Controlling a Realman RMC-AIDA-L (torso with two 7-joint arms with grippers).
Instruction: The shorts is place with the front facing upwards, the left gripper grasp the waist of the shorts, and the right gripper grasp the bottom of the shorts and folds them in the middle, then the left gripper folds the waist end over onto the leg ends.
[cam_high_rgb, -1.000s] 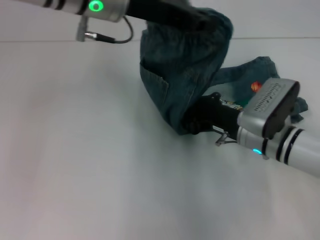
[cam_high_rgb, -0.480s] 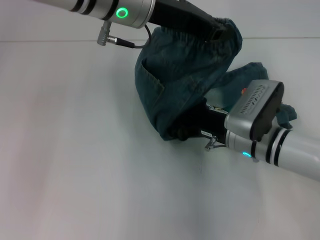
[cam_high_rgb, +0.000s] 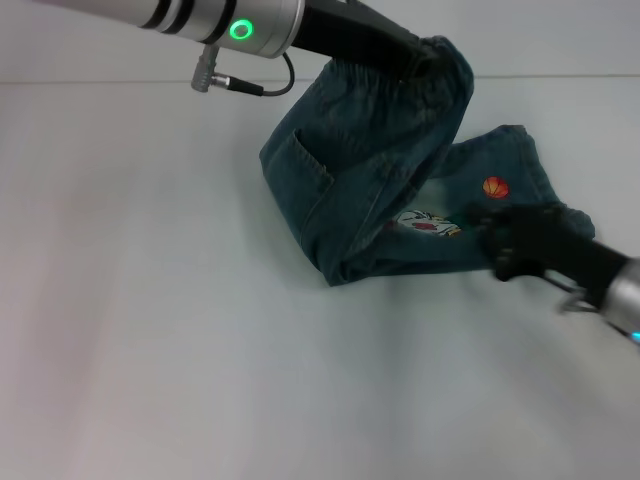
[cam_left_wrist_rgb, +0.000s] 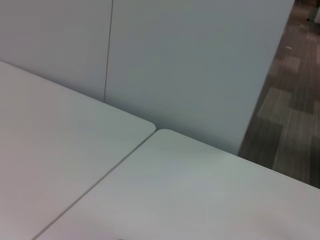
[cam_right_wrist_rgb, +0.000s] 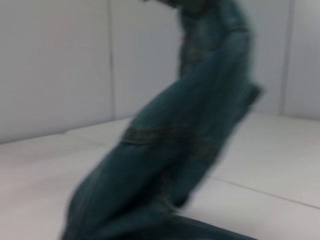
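Left wrist view: two white tables (cam_left_wrist_rgb: 75, 165) abutting, grey wall (cam_left_wrist_rgb: 190, 65) behind.

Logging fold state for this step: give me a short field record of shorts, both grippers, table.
shorts: denim shorts, waist end lifted, leg ends on the table, cartoon print showing
left gripper: left gripper at the waistband, jaws shut on it, holding it up
right gripper: right gripper beside the leg ends, apart from the denim; jaw state unclear
table: white table, shorts' lower part resting on it
fold stage: side-to-side fold looks done; waist not yet laid over the leg ends
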